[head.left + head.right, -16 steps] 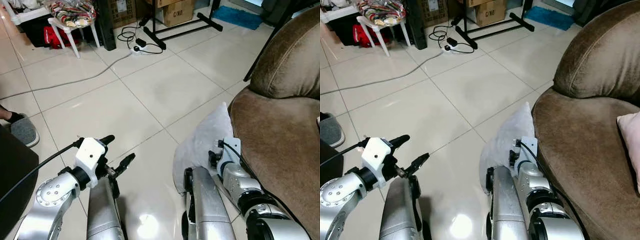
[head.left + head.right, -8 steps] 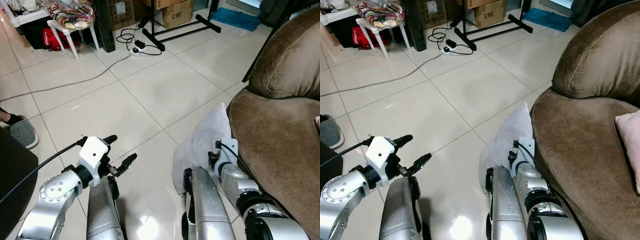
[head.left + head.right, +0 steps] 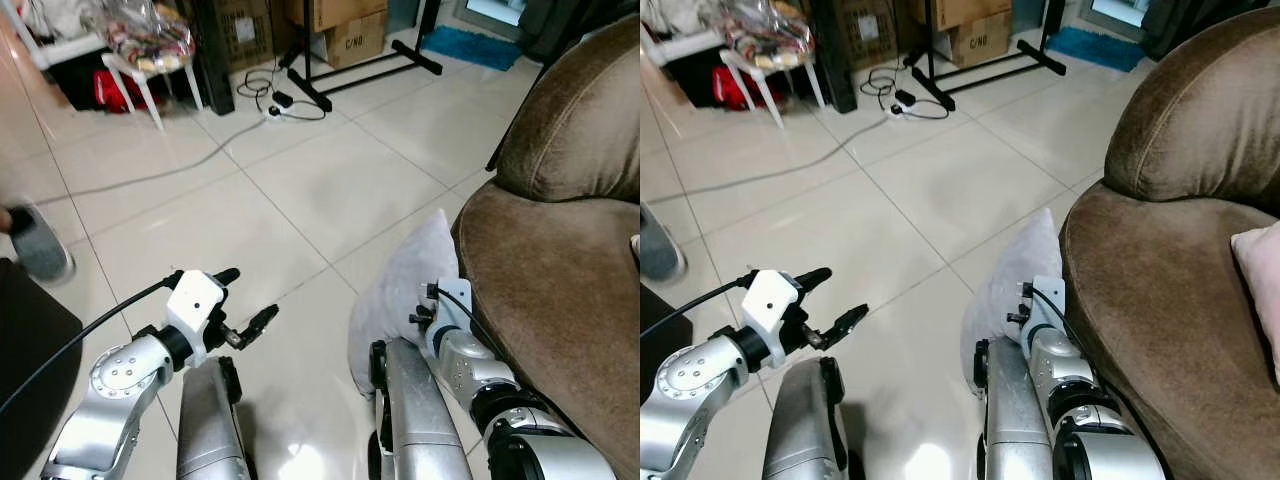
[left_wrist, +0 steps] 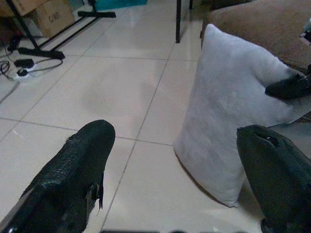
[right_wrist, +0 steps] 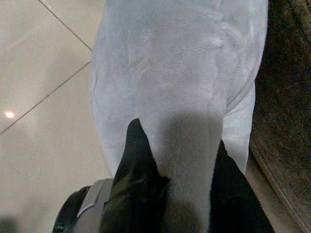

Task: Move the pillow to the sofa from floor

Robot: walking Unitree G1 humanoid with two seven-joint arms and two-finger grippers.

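Leaning upright against the front of the brown sofa [image 3: 560, 270], the pale grey pillow [image 3: 405, 285] stood on the tiled floor [image 3: 250, 215] in the head views, with the right gripper [image 3: 432, 312] pressed into its sofa-side edge and the left gripper [image 3: 245, 303] hanging over bare tiles well away from the sofa, its fingers spread apart and empty. In the left wrist view the pillow [image 4: 228, 107] stood beside the sofa [image 4: 252, 19], framed between that gripper's two parted fingers [image 4: 73, 170]. In the right wrist view the two black fingers [image 5: 136, 179] were clenched on a fold of the pillow [image 5: 170, 73], the sofa [image 5: 286, 87] just beside it.
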